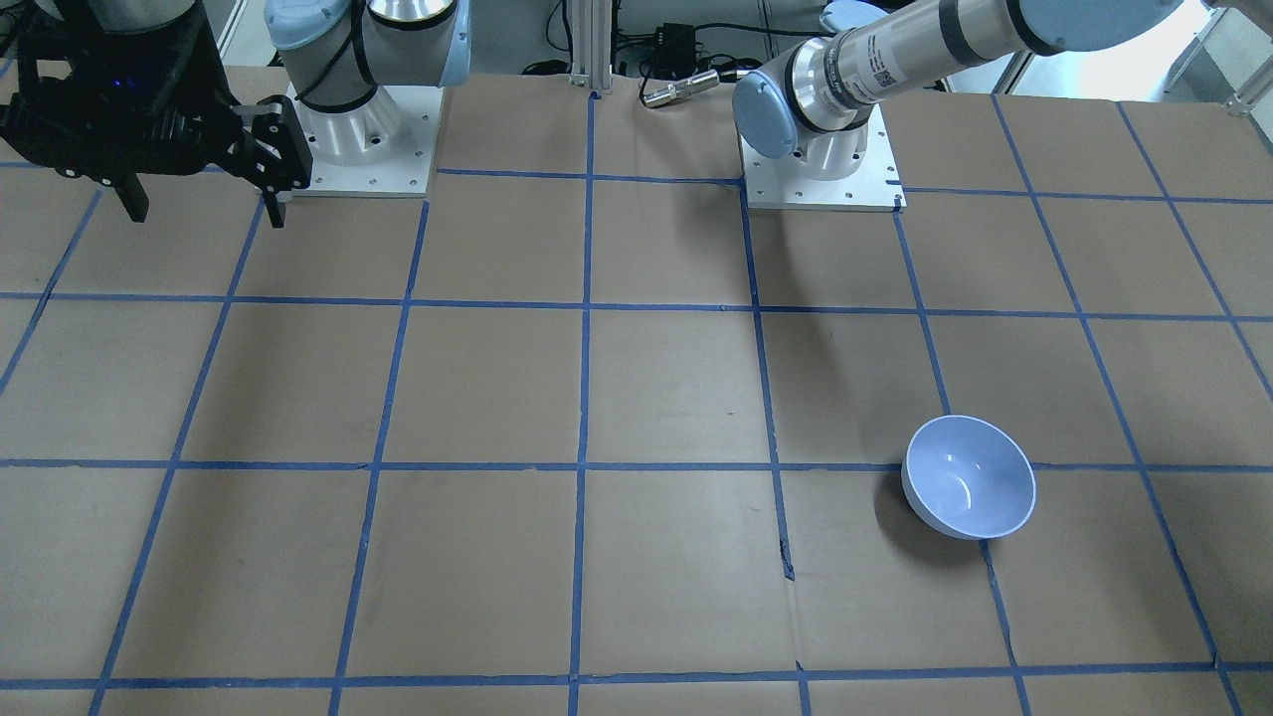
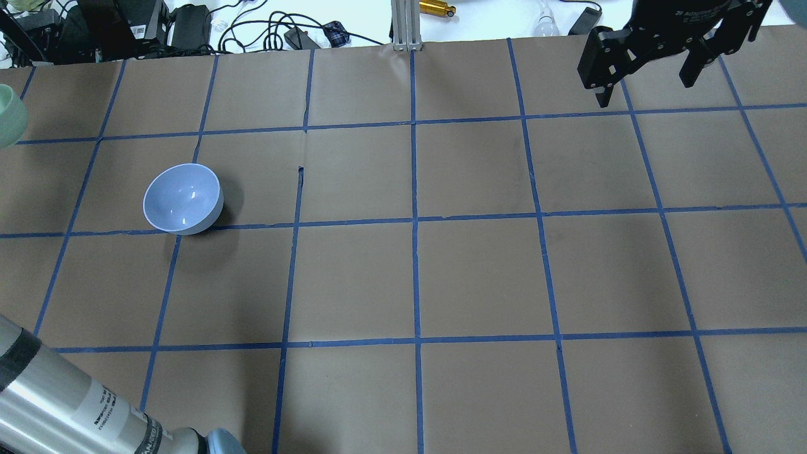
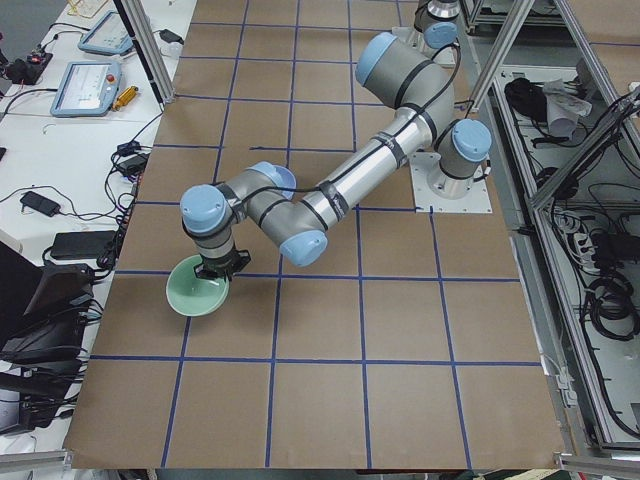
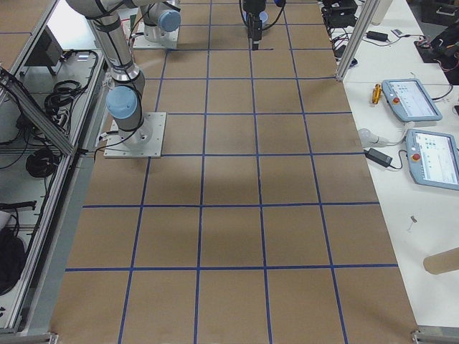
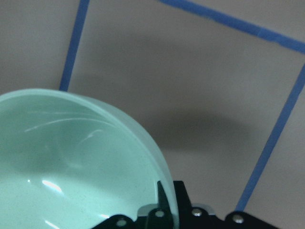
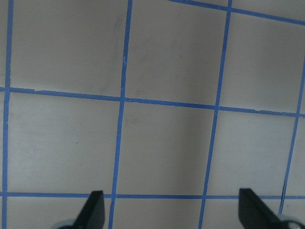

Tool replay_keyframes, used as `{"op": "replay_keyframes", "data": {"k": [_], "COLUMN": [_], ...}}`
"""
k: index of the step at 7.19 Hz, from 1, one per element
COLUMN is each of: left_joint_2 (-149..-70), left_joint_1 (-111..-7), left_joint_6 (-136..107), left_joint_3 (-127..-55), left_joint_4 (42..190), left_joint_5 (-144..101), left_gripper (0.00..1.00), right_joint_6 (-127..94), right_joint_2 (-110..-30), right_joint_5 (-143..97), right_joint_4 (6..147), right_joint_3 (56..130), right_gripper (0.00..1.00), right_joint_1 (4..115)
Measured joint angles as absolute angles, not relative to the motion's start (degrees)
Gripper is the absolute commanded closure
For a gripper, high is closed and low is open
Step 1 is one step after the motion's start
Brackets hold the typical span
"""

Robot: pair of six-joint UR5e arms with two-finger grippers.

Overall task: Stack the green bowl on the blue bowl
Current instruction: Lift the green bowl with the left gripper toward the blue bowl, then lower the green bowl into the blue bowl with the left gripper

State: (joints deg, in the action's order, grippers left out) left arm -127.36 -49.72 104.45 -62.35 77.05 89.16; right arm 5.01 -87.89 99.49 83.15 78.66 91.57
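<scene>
The blue bowl [image 2: 183, 198] stands upright and empty on the table's left half; it also shows in the front view [image 1: 970, 477]. My left gripper [image 5: 164, 202] is shut on the rim of the green bowl [image 5: 71, 167] and holds it above the table, off to the left of the blue bowl. The green bowl also shows in the left side view [image 3: 198, 292] and at the overhead view's left edge [image 2: 9, 116]. My right gripper [image 2: 644, 88] is open and empty, high over the far right of the table, far from both bowls [image 6: 172, 214].
The table [image 2: 416, 277] is brown paper with a blue tape grid. Cables, boxes and a metal post [image 2: 403, 25] lie beyond its far edge. My left arm's forearm [image 2: 57, 397] crosses the near left corner.
</scene>
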Motion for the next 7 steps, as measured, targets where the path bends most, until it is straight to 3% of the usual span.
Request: {"op": "replay_keyframes", "data": {"k": [7], "left_joint_2": [-108.3], "left_joint_1": [-68.0], "left_joint_6": [64.0], "left_joint_3": [-85.8], "left_joint_4": [74.3], "left_joint_5": [89.6], "left_gripper": [1.00], "right_joint_6": [5.0], "right_joint_2": [-87.9], "right_joint_5": [99.5], "right_joint_4": [83.1], "right_joint_3": [78.7], "right_gripper": [0.00], "right_joint_1": [91.5]}}
